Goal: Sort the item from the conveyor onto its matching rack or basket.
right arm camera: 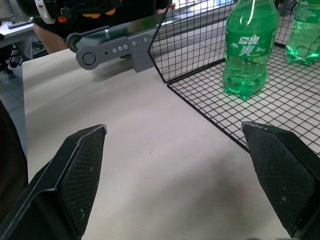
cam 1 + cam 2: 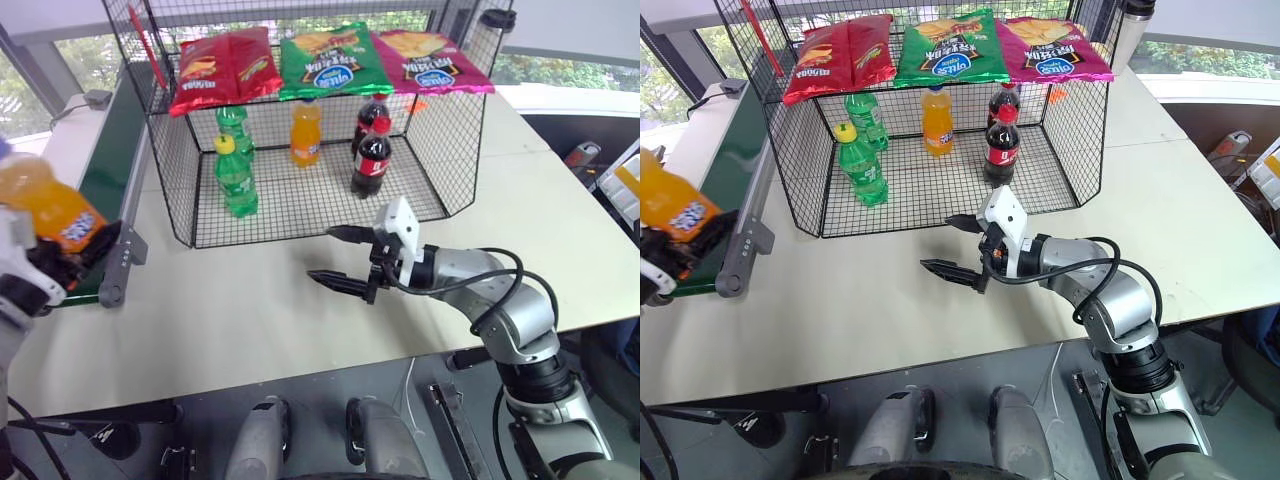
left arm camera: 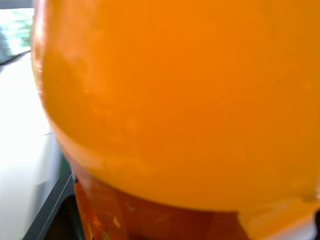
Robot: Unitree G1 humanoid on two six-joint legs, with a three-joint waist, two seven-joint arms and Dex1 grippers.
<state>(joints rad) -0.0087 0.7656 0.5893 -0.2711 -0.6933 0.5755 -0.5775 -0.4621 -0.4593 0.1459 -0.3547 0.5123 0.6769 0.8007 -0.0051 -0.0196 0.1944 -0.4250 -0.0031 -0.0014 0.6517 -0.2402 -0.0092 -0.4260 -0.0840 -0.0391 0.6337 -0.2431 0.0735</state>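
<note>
**Bottle in the left fingers, cage off to the right**

Orange soda fills the left wrist view: the item (image 2: 45,207) is clamped in the left gripper (image 2: 50,262), whose fingers are closed on its lower body near the blue-and-orange label. It sits tilted, its upper end leaning up and to the left, held just above the near end of the conveyor (image 2: 112,175) at the left edge of the tabletop (image 2: 250,320).

The move ahead, as I judge it, turns on one relation: the rack (image 2: 310,140) stands ahead and to the right of the held bottle, its open front facing the robot, so the left arm must carry the bottle rightward and forward, then stand its long axis upright on the wire floor. The left arm has the bottle; the right gripper (image 2: 345,262) hangs over the tabletop just in front of the cage, fingers spread wide and empty, pointing left.

Count: one held orange bottle; inside the cage one orange bottle (image 2: 306,132), two green bottles (image 2: 236,175), two cola bottles (image 2: 372,160); three snack bags (image 2: 322,58) on the top shelf.
</note>
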